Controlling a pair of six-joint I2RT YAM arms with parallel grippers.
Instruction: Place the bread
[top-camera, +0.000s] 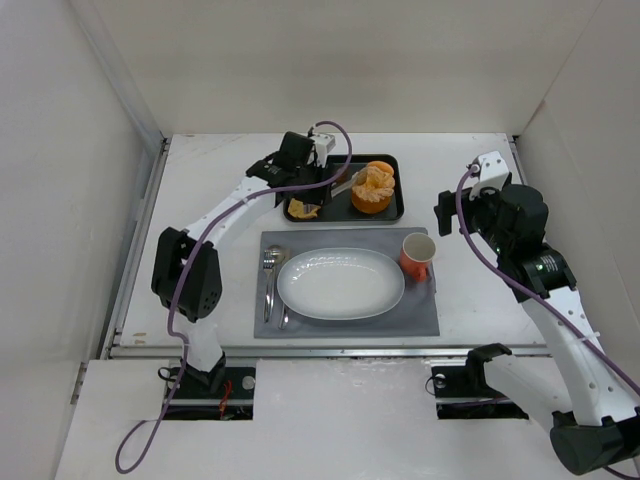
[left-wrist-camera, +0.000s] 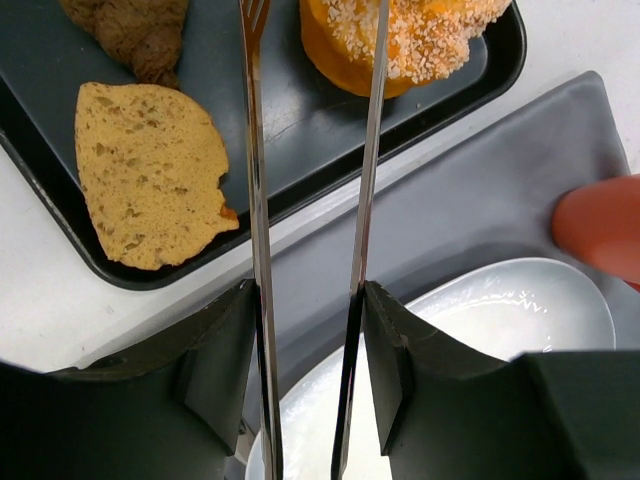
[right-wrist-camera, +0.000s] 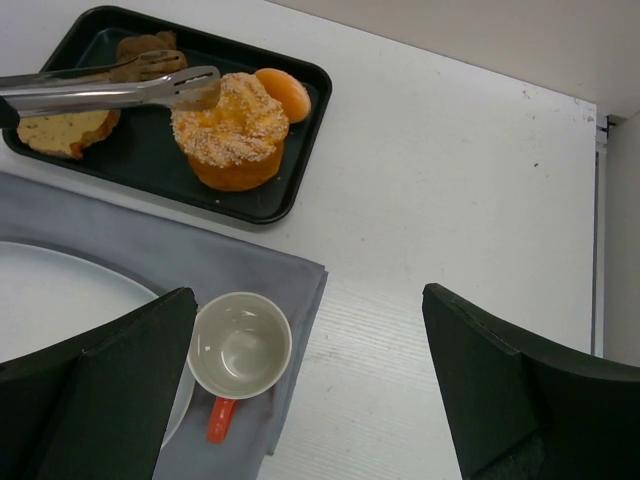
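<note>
One round bread sits upright at the three o'clock end of the tray, crusted top up, no long axis; left pincer clamps tongs, right pincer gapes empty.

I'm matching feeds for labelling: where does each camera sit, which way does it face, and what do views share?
Top external: above and behind the bases, looking down on the table; left arm and right arm show.
Left wrist: on the left gripper, looking along the tongs it clamps toward the tray; its fingers show.
Right wrist: high over the cup, looking down and toward the tray; the open right gripper frames it.
Shared: all three see the bread.
</note>
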